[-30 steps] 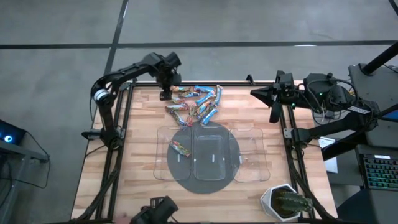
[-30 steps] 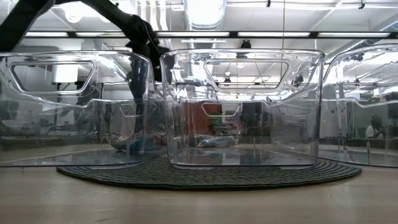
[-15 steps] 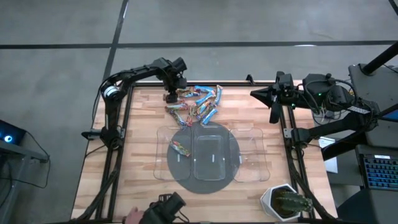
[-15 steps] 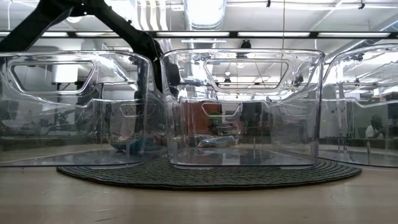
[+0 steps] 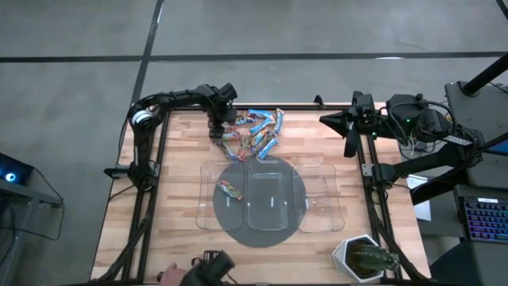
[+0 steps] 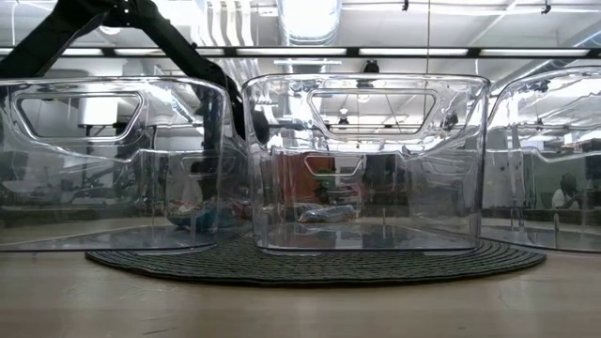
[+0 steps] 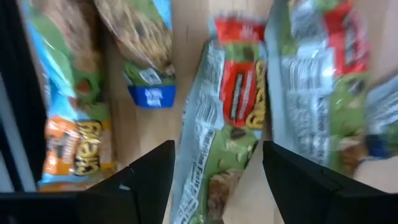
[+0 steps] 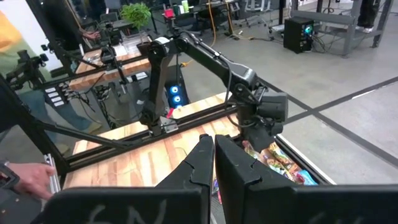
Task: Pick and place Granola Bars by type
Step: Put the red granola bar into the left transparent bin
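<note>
Shift since a second ago: my left tool point(image 5: 216, 127) has come down from the pile's far edge onto its left side.
Left tool: fingers point(image 7: 140, 180) apart, straddling a green-and-red foil-wrapped bar point(image 7: 233, 124) lying flat on the pale wooden surface point(image 5: 175, 159).
Crowding: bright blue and orange-brown wrapped bars point(image 5: 252, 133) lie just beside it, some overlapping.
Risk: I judge that closing here could pinch a neighbour too, or skid off the slick foil.
Trays: three clear plastic trays point(image 5: 268, 195); one multicoloured bar point(image 5: 230, 187) already in the left one.
Right tool point(image 5: 349, 147): fingers together, parked high above the surface's right part.
</note>
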Motion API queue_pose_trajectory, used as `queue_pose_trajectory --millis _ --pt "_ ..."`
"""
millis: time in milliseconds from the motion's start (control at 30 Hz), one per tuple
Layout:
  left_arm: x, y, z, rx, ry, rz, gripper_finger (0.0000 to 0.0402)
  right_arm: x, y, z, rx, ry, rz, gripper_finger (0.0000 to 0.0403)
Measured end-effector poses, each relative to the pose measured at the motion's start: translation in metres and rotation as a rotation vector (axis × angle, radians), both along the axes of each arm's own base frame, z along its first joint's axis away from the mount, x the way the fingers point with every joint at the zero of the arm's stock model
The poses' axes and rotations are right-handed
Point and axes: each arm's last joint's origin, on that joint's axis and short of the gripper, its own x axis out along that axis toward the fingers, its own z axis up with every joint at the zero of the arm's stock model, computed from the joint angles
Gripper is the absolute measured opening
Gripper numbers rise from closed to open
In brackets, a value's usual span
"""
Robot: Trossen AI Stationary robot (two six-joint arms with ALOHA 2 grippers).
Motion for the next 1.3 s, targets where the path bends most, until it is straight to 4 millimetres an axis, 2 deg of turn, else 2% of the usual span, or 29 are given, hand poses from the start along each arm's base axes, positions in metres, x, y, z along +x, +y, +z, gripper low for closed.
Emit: queue_pose_trajectory --millis 300,667,833,1033,1300 --pt "-0.004 -0.005 -0.014 0.028 0.015 -0.003 0.0215 0.000 0.000 0.000 0.007 -0.002 -0.003 0.0008" --pt "0.001 0.000 -0.007 0.043 0.010 -0.001 0.0091 0.000 0.000 0.000 0.007 -0.002 -0.004 0.0008" --pt "0.001 0.000 0.000 0.025 0.030 0.000 0.0073 0.000 0.000 0.000 0.007 -0.002 -0.004 0.0008" --pt "0.003 0.001 0.027 -0.015 0.062 0.053 0.0073 0.000 0.000 0.000 0.007 -0.001 -0.004 0.0008" --pt "0.009 0.000 0.087 -0.039 0.066 0.167 0.0073 0.000 0.000 0.000 0.003 -0.001 -0.003 0.0008"
